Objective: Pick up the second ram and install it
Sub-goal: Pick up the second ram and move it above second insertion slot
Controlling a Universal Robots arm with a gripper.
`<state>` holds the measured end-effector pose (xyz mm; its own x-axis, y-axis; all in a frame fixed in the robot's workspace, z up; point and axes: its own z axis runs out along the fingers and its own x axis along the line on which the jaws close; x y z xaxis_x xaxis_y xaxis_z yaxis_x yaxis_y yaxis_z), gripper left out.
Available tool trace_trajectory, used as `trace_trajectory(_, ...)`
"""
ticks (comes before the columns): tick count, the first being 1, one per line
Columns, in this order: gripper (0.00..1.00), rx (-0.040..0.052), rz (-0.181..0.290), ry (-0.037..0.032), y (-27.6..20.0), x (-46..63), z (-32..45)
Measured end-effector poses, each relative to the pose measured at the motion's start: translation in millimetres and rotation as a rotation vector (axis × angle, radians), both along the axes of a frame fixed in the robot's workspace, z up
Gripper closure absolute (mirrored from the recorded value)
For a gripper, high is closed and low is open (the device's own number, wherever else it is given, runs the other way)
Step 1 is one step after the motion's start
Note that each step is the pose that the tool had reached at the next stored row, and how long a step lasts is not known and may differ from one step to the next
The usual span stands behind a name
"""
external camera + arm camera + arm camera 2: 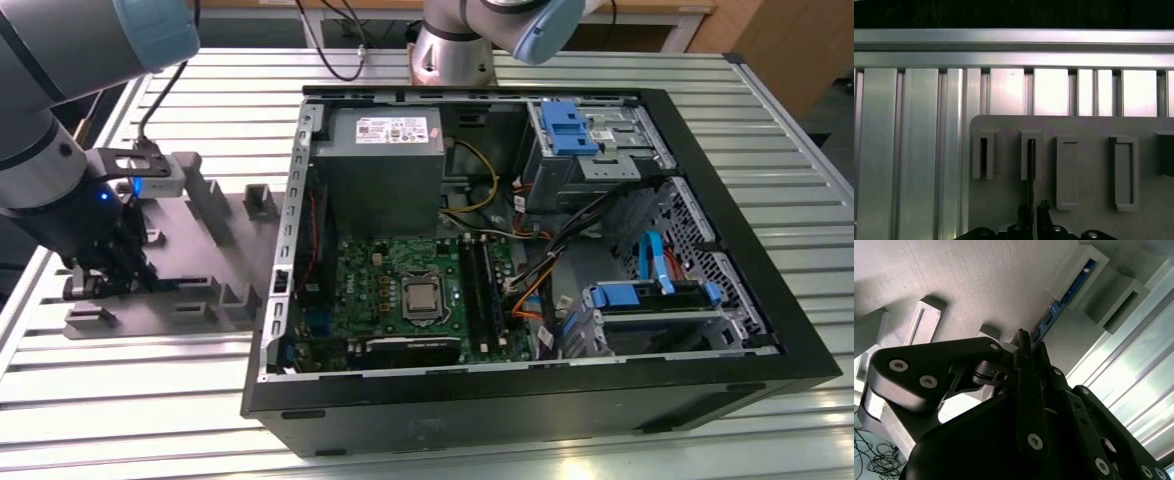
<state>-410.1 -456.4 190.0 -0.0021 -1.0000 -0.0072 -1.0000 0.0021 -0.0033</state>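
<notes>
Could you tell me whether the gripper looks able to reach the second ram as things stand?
Probably yes: the gripper sits right at the second ram, standing on edge in the grey holder tray, with nothing visible between them.

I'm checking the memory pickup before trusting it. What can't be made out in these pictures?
1. Second wrist view: the memory stick has its near end hidden behind the gripper.
2. First wrist view: the stick is edge-on, so its faces are unseen.
3. Exterior view: the arm hides the stick in the grey tray; the motherboard's memory slots are too small to judge as filled.
</notes>
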Motion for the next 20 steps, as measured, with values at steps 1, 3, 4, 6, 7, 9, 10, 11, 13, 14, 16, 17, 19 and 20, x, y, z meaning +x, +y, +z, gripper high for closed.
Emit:
trace_trajectory(1,0.78,0.0000,0.000,0.0000,0.0,0.0,-0.2)
trace_trajectory(3,0.78,0.0000,0.000,-0.0001,0.0,0.0,-0.6)
trace_trajectory(4,0.78,0.0000,0.000,-0.0001,0.0,0.0,-0.9)
trace_trajectory(6,0.78,-0.0002,0.000,0.0000,0.0,0.0,-1.1)
trace_trajectory(7,0.78,-0.0002,0.000,0.0000,0.0,0.0,-1.1)
trace_trajectory(9,0.78,-0.0002,0.000,0.0000,0.0,0.0,-1.2)
trace_trajectory(10,0.78,-0.0001,0.000,-0.0001,0.0,0.0,-1.3)
trace_trajectory(11,0.78,-0.0002,0.000,-0.0001,0.0,0.0,-1.2)
trace_trajectory(13,0.78,-0.0001,0.000,0.0000,0.0,0.0,-1.3)
trace_trajectory(14,0.78,-0.0002,0.000,-0.0001,0.0,0.0,-1.3)
trace_trajectory(16,0.78,-0.0002,0.000,0.0000,0.0,0.0,-1.3)
trace_trajectory(17,0.80,-0.0002,0.000,0.0000,0.0,0.0,-1.3)
trace_trajectory(19,0.80,-0.0002,0.000,-0.0001,0.0,0.0,-1.3)
trace_trajectory(20,0.86,-0.0002,0.000,-0.0001,0.0,0.0,-1.3)
